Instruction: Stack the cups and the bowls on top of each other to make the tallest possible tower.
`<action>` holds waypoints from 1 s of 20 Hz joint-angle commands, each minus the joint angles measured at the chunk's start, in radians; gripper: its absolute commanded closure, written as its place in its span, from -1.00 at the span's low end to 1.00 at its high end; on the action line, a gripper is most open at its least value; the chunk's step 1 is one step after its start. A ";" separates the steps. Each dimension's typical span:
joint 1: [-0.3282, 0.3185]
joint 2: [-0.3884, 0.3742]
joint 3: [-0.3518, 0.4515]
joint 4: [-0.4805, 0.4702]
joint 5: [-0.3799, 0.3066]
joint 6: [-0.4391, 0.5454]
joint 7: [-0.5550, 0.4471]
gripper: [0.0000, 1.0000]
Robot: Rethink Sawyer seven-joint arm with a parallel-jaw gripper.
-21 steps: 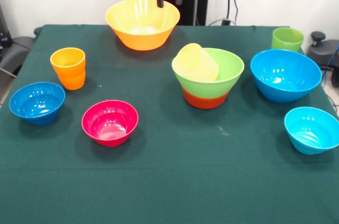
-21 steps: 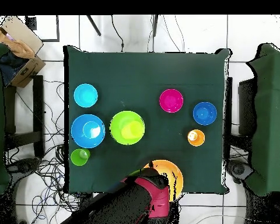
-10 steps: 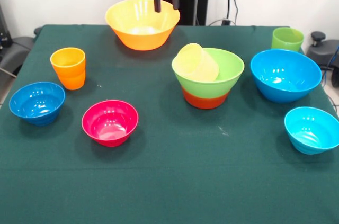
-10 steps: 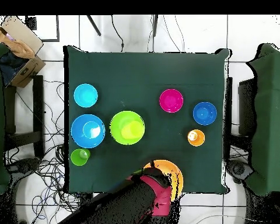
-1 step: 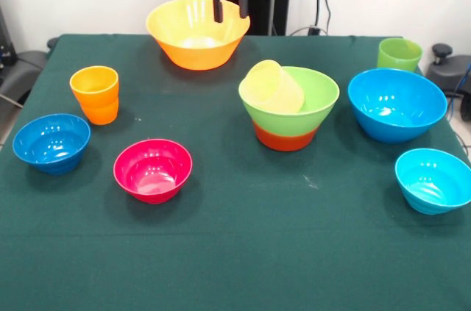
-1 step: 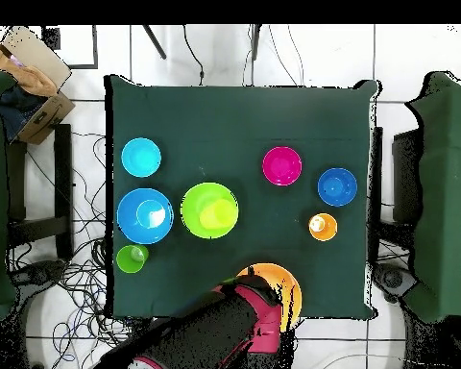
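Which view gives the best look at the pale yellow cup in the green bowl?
The front view. There the pale yellow cup shows tilted, leaning in the green bowl, which sits on the orange-red bowl. The overhead view shows only a paler patch within the green circle, and hides the bottom bowl.

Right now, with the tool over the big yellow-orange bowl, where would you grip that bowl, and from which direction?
Grip the rim wall of the big yellow-orange bowl from straight above, one finger inside and one outside. It sits upright and mouth-up, too wide to span, with a thin flared rim. The tool hangs open over its rim already, so little sideways travel seems needed.
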 commanded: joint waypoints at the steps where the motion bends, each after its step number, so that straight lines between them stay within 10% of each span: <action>1: 0.012 0.039 0.155 -0.029 0.053 0.037 -0.204 -1.00; 9: 0.139 -0.031 0.106 -0.004 -0.070 0.092 0.005 -1.00; 20: 0.101 0.006 0.102 0.033 0.124 0.057 -0.209 -1.00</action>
